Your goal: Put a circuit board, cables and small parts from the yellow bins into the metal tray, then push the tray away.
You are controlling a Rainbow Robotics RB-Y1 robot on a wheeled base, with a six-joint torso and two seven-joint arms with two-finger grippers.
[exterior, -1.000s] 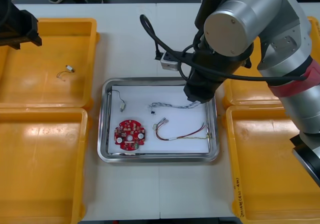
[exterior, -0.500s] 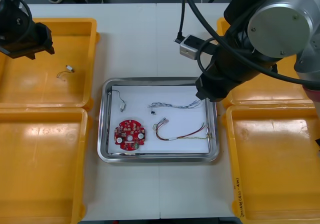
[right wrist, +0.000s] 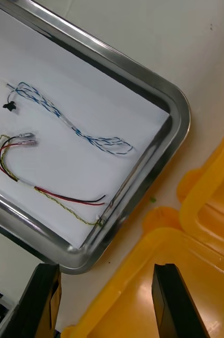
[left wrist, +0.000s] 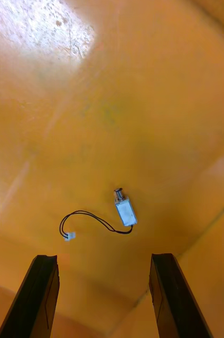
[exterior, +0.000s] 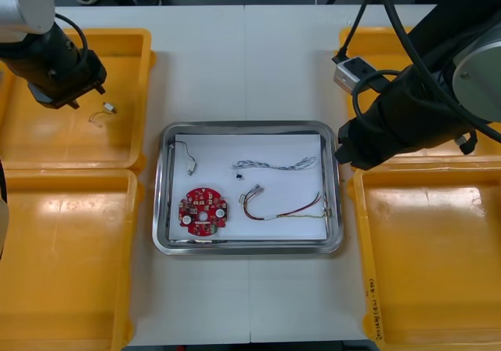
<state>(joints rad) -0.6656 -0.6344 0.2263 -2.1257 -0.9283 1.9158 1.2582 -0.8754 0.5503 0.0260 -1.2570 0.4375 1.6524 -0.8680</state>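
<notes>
Shallow rectangular metal tray (exterior: 160, 186) with a white inside, at the middle of the light counter (exterior: 250, 69), flanked by four rectangular yellow bins, two a side. Holds a round red circuit board (exterior: 203, 210) at its near left, a small metal part on a short black wire (exterior: 190, 161) at its far left, a twisted blue and white cable (exterior: 274, 164) stretched across its far right, and a red and yellow cable (exterior: 286, 208) looped along its near right. All four lying flat on the white, apart from one another.

Left jaws over the far left yellow bin (exterior: 47, 135), close above its floor. Spread wide, black fingers (left wrist: 43, 296) well apart, gripping nothing. Second small metal part (left wrist: 125, 210), trailing a thin curled black wire with a tiny white plug, flat on that bin's floor. Lies ahead of the left fingers, roughly in line with the gap between them, touching neither.

Right jaws beside the tray's right rim, where the two right-hand bins meet, above the corner of the near right yellow bin (exterior: 423, 273). Also spread wide, black fingers (right wrist: 170, 301) well apart, nothing between them. Clear of the tray and of both cables near that rim
</notes>
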